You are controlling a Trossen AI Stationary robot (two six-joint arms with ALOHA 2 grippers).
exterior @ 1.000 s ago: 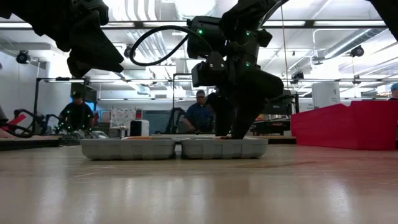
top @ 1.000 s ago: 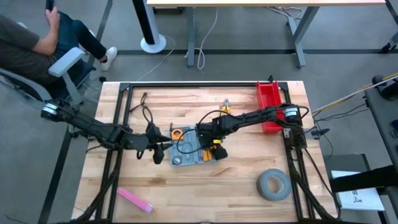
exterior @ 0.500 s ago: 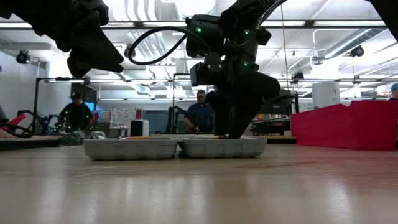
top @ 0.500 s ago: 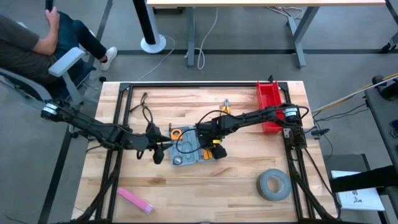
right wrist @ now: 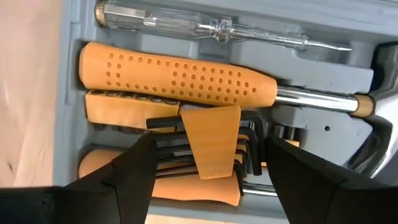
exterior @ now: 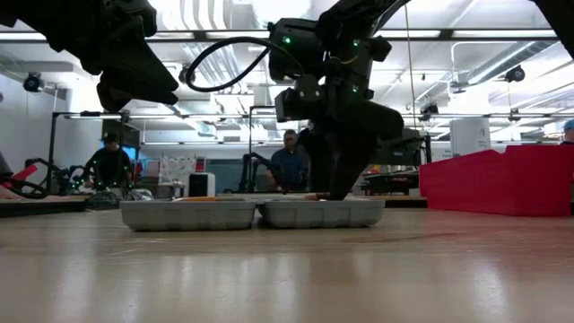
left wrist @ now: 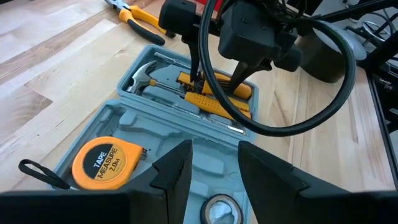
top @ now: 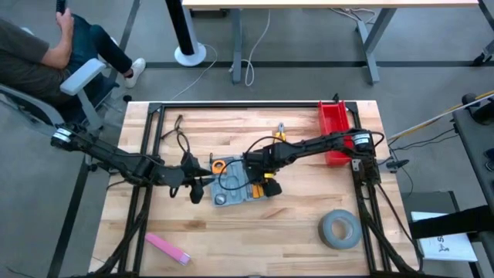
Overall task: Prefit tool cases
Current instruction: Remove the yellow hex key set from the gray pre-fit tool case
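The case lies open and flat near the middle of the desk, both grey halves side by side. In one half sit a hammer, a clear-handled screwdriver, an orange handle and a set of hex keys in an orange holder; in the other half lies a tape measure.

The right gripper stands straight down into the tool-filled half, its jaws spread wide on either side of the hex key holder, not closed on it. Seen from desk height, its fingers reach into the right-hand tray.

The left gripper hovers just beside the other half, near the tape measure, jaws parted with a clear gap between them and nothing held.

Beyond the case, pliers lie toward the far edge, a red bin stands at the far right, a tape roll lies near the right front and a pink bar near the left front.

A person sits on a chair off the far left corner.
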